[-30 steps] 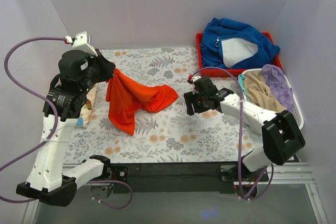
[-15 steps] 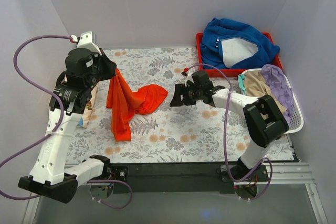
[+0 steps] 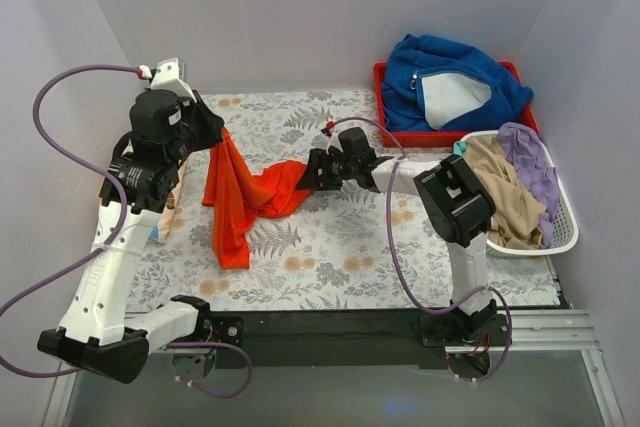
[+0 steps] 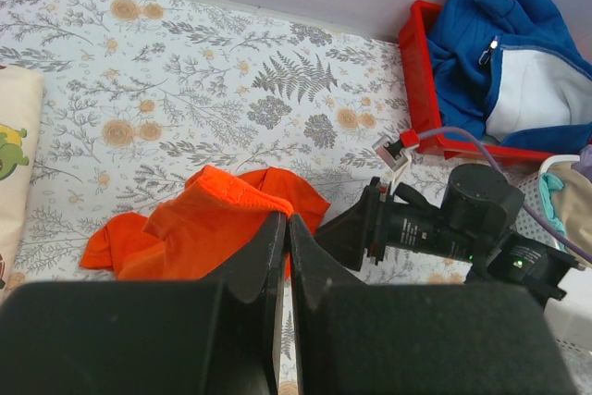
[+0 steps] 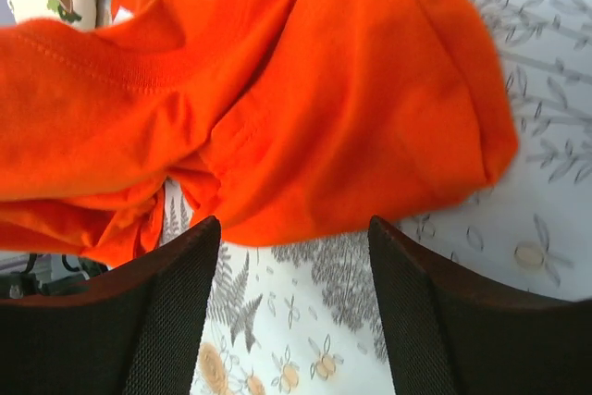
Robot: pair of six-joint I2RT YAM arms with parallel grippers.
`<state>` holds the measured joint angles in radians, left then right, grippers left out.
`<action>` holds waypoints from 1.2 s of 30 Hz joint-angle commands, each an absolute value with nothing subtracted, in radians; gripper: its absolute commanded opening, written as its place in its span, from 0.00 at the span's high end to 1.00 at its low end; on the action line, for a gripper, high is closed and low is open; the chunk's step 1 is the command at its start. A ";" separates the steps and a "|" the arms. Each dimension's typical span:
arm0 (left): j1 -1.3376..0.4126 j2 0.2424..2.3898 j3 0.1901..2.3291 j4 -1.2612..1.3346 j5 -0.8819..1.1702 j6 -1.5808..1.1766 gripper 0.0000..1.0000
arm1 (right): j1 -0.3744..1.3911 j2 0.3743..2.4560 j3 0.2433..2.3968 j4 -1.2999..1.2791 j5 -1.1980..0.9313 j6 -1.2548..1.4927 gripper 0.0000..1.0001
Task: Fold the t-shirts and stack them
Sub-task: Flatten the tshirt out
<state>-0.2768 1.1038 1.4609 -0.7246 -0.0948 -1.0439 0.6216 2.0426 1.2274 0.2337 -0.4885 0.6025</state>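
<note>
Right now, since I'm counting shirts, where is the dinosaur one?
Top view: the dinosaur shirt lies at the left edge of the table, partly behind the left arm, beside the orange shirt.

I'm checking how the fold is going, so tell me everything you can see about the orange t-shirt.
The orange t-shirt is plain bright orange-red soft cloth with stitched hems, crumpled and not folded. The shut left claw pinches one end and holds it up, so part hangs down to the floral table cover and the rest lies bunched on it toward the right. The open right claw sits at that right edge, not closed on it.
</note>
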 commanded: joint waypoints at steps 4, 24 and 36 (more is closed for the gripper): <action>-0.275 1.091 1.454 -0.703 -0.109 -1.045 1.00 | 0.660 2.157 1.339 0.232 -0.451 0.634 0.33; -0.275 1.091 1.618 -0.785 -0.350 -0.959 1.00 | 0.707 1.755 1.312 -0.145 -0.030 0.209 0.99; -0.275 0.943 1.706 -0.787 -0.445 -0.991 1.00 | 0.699 1.241 1.402 -0.373 0.261 0.057 0.99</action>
<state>-0.2768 0.9558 1.6981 -0.7925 -0.4068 -0.9855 0.7025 1.2602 1.3617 -0.2897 0.1616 0.1276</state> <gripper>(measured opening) 0.010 0.028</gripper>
